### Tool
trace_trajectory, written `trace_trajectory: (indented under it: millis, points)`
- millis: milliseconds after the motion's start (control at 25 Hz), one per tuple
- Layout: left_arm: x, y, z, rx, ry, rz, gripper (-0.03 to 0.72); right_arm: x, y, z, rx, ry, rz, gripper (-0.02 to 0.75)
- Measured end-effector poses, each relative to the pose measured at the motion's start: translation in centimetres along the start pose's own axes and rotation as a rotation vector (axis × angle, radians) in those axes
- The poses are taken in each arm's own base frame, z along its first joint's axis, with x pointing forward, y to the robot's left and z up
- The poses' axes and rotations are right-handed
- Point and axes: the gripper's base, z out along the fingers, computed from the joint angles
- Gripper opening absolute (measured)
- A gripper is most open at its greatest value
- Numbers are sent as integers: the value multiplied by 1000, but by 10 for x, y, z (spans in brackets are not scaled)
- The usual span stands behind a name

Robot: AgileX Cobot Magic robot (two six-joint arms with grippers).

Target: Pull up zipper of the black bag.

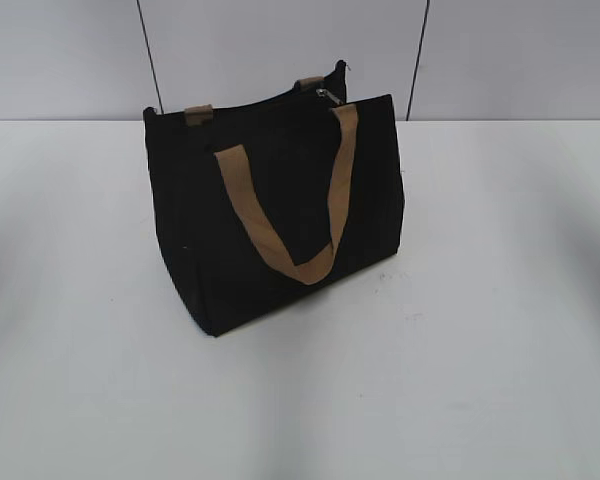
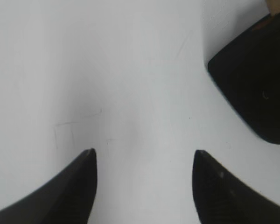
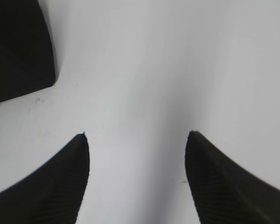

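The black bag (image 1: pixel 280 215) stands upright on the white table in the exterior view, with a tan strap handle (image 1: pixel 290 215) hanging down its front. The small silver zipper (image 1: pixel 323 94) sits at the top right end of the bag's opening. Neither gripper shows in the exterior view. In the left wrist view my left gripper (image 2: pixel 144 154) is open and empty over bare table, with a corner of the bag (image 2: pixel 252 88) at the upper right. In the right wrist view my right gripper (image 3: pixel 136 135) is open and empty, with a corner of the bag (image 3: pixel 18 51) at the upper left.
The white table (image 1: pixel 480 350) spreads around the bag on all sides. A pale panelled wall (image 1: pixel 60 50) with dark seams rises behind the table's far edge. Two tan strap tabs (image 1: pixel 200 115) show at the bag's top rim.
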Motion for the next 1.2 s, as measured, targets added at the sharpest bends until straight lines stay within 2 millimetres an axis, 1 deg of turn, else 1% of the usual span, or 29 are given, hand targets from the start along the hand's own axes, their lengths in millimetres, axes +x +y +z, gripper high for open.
trace_trajectory:
  millis: [80, 160, 200, 280, 360, 440, 520, 600, 680, 800, 920, 1000, 1120, 1200]
  points:
    - [5, -2, -5, 4, 17, 2, 459, 9, 1, -11, 10, -13, 7, 500]
    - [15, -4, -13, 3, 14, 2, 454, 25, 6, -20, 8, -11, 9, 500]
    - [23, -6, -18, 1, 5, 3, 454, 37, 10, -26, 4, -9, 10, 500]
    - [42, -11, -26, -2, -9, 4, 454, 61, 16, -26, -9, 23, 18, 500]
    - [63, -16, -35, -9, -43, 7, 453, 94, 25, -29, -16, 54, 23, 500]
    - [85, -22, -45, -12, -93, 7, 453, 121, 32, -32, -21, 63, 25, 500]
    - [109, -28, -50, -7, -129, 4, 452, 152, 41, -38, -23, 41, 28, 500]
    - [133, -35, -58, -2, -191, 3, 451, 176, 48, -41, -17, 4, 33, 500]
    - [153, -40, -56, 9, -213, -1, 451, 204, 57, -47, -8, -50, 40, 500]
    - [179, -47, -54, 24, -261, -4, 449, 235, 64, -44, -4, -80, 45, 500]
    - [200, -52, -53, 28, -312, -1, 449, 261, 70, -41, 5, -127, 42, 500]
    - [212, -55, -52, 29, -337, 2, 449, 273, 73, -38, 10, -150, 40, 500]
    - [223, -57, -59, 16, -415, 12, 449, 289, 76, -34, 19, -191, 36, 500]
    - [229, -59, -61, 9, -461, 17, 444, 296, 78, -34, 28, -234, 32, 501]
